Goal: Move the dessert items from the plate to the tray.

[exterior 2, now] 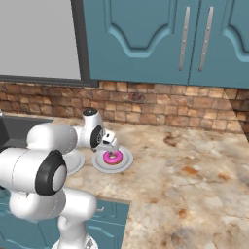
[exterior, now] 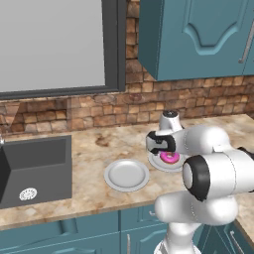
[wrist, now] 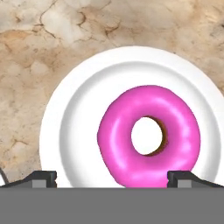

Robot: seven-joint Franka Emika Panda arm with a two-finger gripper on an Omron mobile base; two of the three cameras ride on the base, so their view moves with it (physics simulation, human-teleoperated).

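The gripper point(wrist: 112, 177) hangs with jaws spread wide just above the pink-iced doughnut point(wrist: 148, 135), gripping nothing; the doughnut lies flat on a round pale plate point(wrist: 65, 127) on the marbled counter point(exterior 2: 194, 185); a second, bare plate point(exterior: 126, 174) sits nearby.

Showing as a glossy white arm point(exterior: 213, 173) built of fat rounded segments, swelling into bulbous housings at each joint. Wearing dark, near-black rings and round caps point(exterior: 194, 177) where the segments meet, with a grey-topped white cylinder point(exterior: 170, 119) at the wrist. Ending in a white pincer point(exterior 2: 113, 149) body carrying two small dark angular fingertips point(wrist: 43, 176).
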